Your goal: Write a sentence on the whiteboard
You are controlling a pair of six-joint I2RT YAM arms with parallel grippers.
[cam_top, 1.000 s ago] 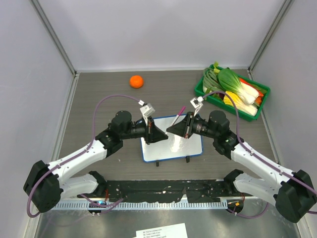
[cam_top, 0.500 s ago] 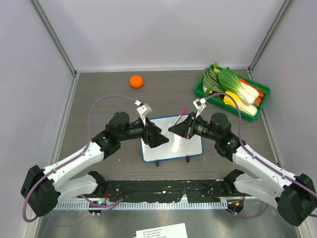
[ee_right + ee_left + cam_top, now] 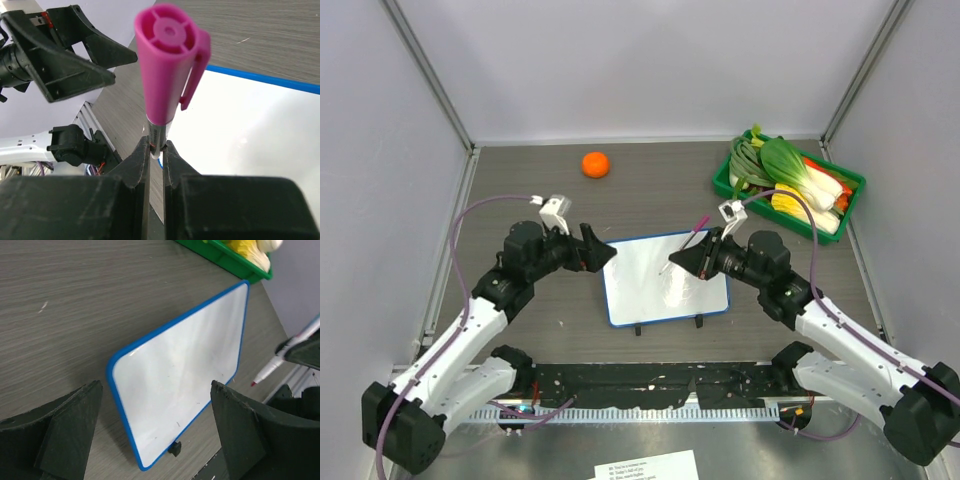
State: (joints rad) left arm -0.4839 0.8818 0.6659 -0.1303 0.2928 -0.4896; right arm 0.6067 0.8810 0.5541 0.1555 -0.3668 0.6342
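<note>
The whiteboard (image 3: 665, 280) lies flat mid-table, white with a thin blue frame and small black feet. Its face (image 3: 180, 375) is blank; the sentence is not in view. My left gripper (image 3: 603, 250) hovers just off the board's left edge, jaws wide open with nothing between them (image 3: 155, 440). My right gripper (image 3: 678, 262) is over the board's upper middle, shut on a marker (image 3: 698, 226). The marker's pink cap end (image 3: 170, 65) points up at the wrist camera, and the jaws (image 3: 156, 150) pinch its barrel. Its tip (image 3: 255, 383) hangs just above the board's middle.
An orange (image 3: 596, 164) sits at the back left of the table. A green tray (image 3: 855, 182) of vegetables stands at the back right, beyond the right arm's wrist. Grey walls enclose the table on three sides.
My left gripper has opened wide and drawn back to the left, off the board. The right gripper with the marker has shifted slightly right and stays shut.
</note>
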